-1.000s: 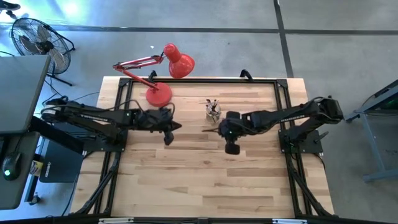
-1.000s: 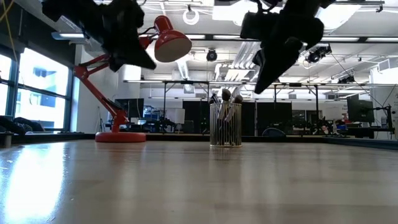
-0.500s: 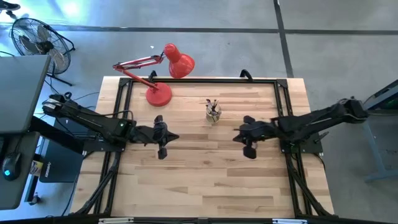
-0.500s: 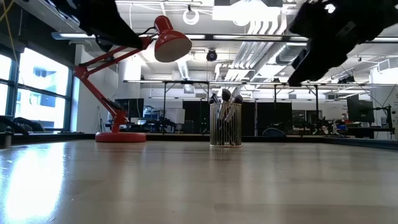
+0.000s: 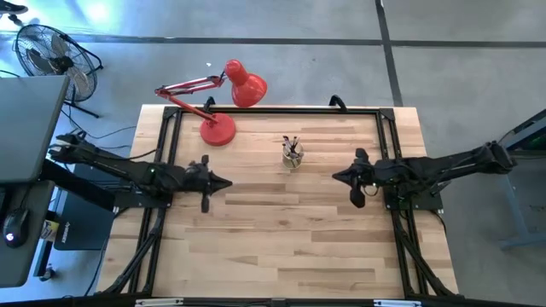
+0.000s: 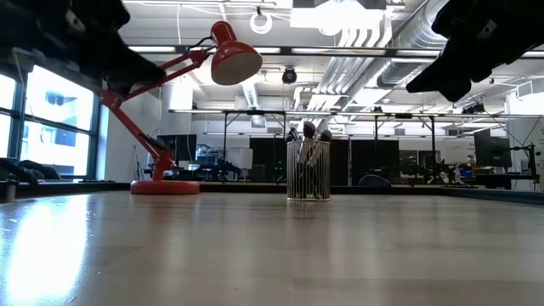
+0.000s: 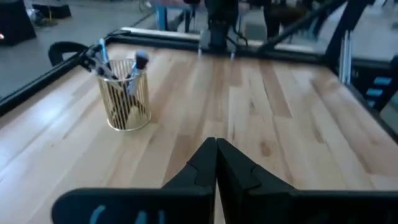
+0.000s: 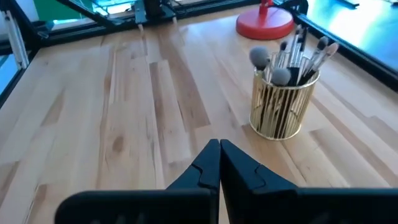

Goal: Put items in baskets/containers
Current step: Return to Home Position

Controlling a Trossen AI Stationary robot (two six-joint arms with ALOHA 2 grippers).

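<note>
A small cup of thin golden bars stands upright on the wooden table, far of its centre; it also shows in the low view and in both wrist views. Several brushes stand in it, bristle tips up, leaning on its rim. My left gripper hovers to the cup's left above the table, shut and empty. My right gripper hovers to the cup's right, also shut and empty. Both point roughly toward the table's middle.
A red desk lamp stands on its round base at the far left, its head reaching beyond the far edge. Black frame rails run along the table's far and side edges. Bare wood spreads across the near half.
Both arms have drawn back from the table's middle. My left gripper has gone toward the left edge, my right gripper from beside the cup toward the right edge. Both have tipped up from a downward slant to nearly level. The cup and brushes have stayed put.
</note>
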